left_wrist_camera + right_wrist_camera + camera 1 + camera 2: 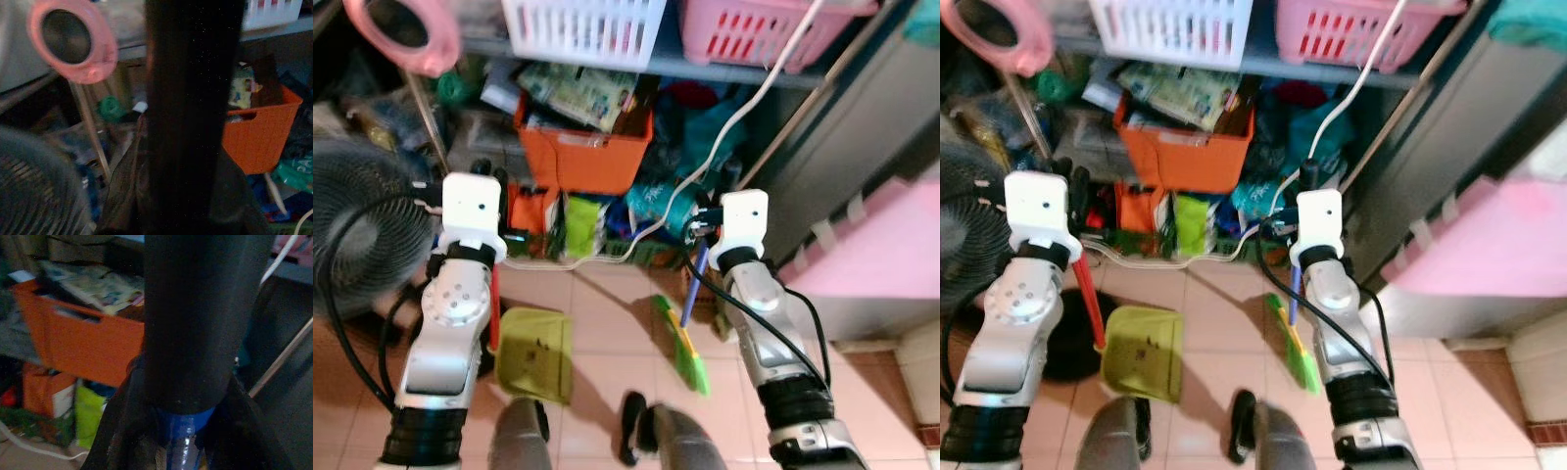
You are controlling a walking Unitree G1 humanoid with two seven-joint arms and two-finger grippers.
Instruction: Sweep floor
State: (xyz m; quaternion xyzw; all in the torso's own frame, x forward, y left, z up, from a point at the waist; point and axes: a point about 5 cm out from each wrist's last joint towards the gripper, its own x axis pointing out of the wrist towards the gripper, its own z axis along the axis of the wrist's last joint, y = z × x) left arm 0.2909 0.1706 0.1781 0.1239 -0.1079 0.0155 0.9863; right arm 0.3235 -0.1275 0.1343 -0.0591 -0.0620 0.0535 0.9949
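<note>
Head views look down on a pink tiled floor (607, 323) in front of cluttered shelving.

Left gripper (487, 235): jaws clamped on the red handle (495, 308) of a yellow-green dustpan (536, 352). The pan rests on the tiles near the robot's left leg, with a few dark specks inside.

Right gripper (703, 227): jaws clamped on the blue handle (183, 443) of a broom (683, 348). Its green and yellow bristle head sits tilted on the floor, right of the dustpan and apart from it.

Far side: orange bin (582, 147) stuffed with papers, with a white basket (582, 29) and a pink basket (754, 34) on the shelf above. A white cable (734, 117) runs down across the clutter. A dark fan (357, 230) stands at the left, a pink ring (401, 34) above it.
</note>
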